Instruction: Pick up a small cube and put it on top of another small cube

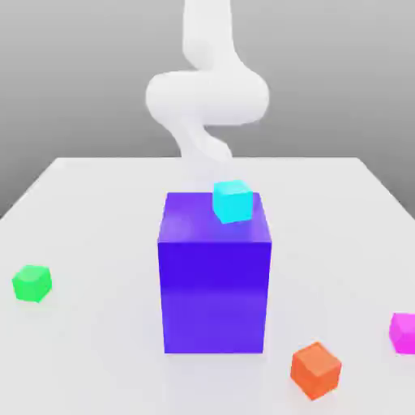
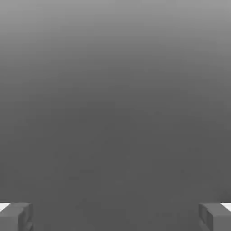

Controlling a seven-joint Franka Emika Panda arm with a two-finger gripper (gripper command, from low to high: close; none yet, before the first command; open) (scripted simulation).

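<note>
Gripper [image 2: 115,217] is standing open, its two fingers [image 2: 16,219] sitting wide apart at opposite sides of the hand view. Plain grey shading is spreading behind and between them.

Pink cube [image 1: 404,333] is lying on the white table [image 1: 97,219], at the far edge of the exterior view's right, partly cut off by the frame. It's sitting well apart from the arm [image 1: 207,97].

Big blue-violet block [image 1: 213,296] is standing upright around the middle of the exterior view, showing its front face and top. Cyan cube [image 1: 233,203] is resting on that top, toward the exterior view's right and the far edge, turned slightly relative to the block.

Orange cube [image 1: 316,371] is lying on the table nearer the camera, between block and pink, closer to the block's side. It's sitting at an angle, with a corner pointing at the camera. Green cube [image 1: 32,284] is lying by itself toward the exterior view's left, well apart from the block.

Arm is hanging down beyond the block, white, with its bulky joint showing above the cyan cube. Its lower end is blending into the white table, so I'm not making out its outline down there.
</note>
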